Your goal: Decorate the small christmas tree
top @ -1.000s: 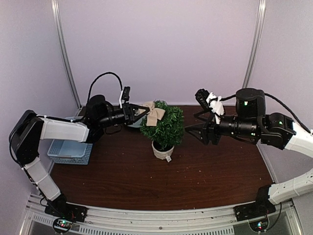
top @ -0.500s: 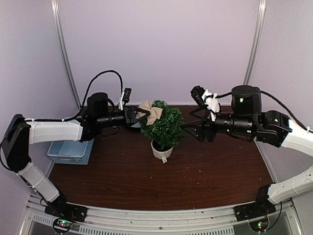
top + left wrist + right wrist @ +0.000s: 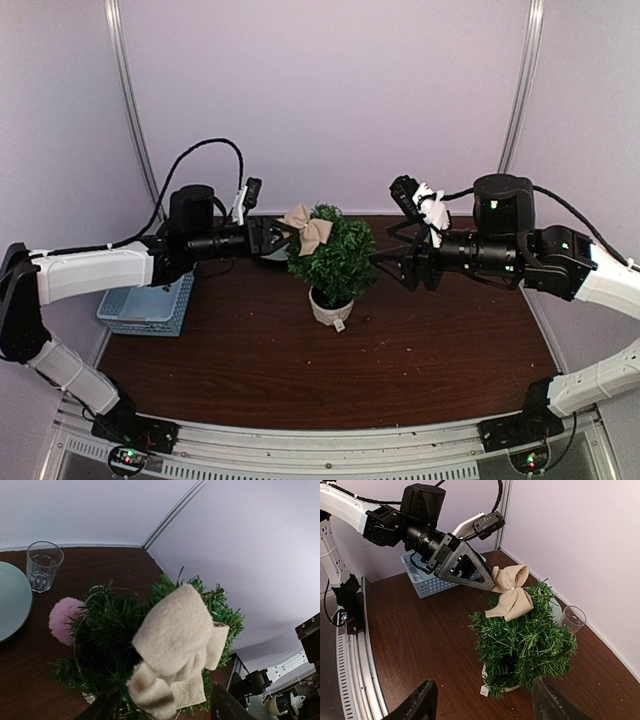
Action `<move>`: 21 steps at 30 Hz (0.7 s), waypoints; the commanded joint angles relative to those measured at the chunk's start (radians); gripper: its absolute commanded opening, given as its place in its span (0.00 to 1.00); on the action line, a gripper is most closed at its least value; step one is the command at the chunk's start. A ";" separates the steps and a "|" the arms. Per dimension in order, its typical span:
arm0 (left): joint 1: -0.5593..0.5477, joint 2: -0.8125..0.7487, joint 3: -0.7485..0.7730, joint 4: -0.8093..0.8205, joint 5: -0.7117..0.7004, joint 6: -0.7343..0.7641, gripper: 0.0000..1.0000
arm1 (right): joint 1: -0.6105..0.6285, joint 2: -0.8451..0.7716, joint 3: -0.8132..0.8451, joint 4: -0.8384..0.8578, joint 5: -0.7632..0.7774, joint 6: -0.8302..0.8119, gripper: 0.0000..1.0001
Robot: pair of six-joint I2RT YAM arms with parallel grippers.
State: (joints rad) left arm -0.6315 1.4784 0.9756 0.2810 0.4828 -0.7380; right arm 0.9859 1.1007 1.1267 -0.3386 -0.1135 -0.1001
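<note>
Pale lilac walls close in a dark brown wooden counter (image 3: 300, 370). Above its far half, the left claw (image 3: 280, 238) stands with its two fingers spread apart. A beige fabric bow (image 3: 306, 228) lies between their tips; from the right wrist view one fingertip sits right against the bow's edge, though whether it actually touches cannot be told. The bow rests on the top left of the small christmas tree (image 3: 338, 262), which stands upright in its round off-white pot (image 3: 328, 308) near the middle of the counter, a small white tag (image 3: 343, 324) hanging at the pot's front.

On the tree's other side, the right claw (image 3: 390, 265) is also wide open and holds nothing, its fingertips pointing at the foliage from just beside it.

In the left wrist view, a pink pompom (image 3: 64, 620) nestles in the branches. Beyond the tree are a clear glass cup (image 3: 44, 565), upright by the wall, and the rim of a pale green plate (image 3: 12, 605). A light blue basket (image 3: 140, 308) sits at the counter's left edge, under the left arm.
</note>
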 commanded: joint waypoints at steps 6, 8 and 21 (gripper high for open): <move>0.049 -0.195 0.058 -0.384 -0.178 0.173 0.69 | -0.028 -0.026 0.014 0.012 -0.008 0.027 0.68; 0.102 -0.236 0.044 -0.463 -0.210 0.182 0.69 | -0.046 -0.032 0.007 0.013 -0.022 0.038 0.68; 0.673 -0.305 -0.137 -0.576 -0.356 0.298 0.74 | -0.172 -0.078 -0.042 0.034 -0.131 0.100 0.69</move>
State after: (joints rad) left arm -0.0547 1.1206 0.8597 -0.2890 0.1711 -0.5282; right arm 0.8314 1.0386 1.1034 -0.3283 -0.1974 -0.0212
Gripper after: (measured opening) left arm 0.742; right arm 0.687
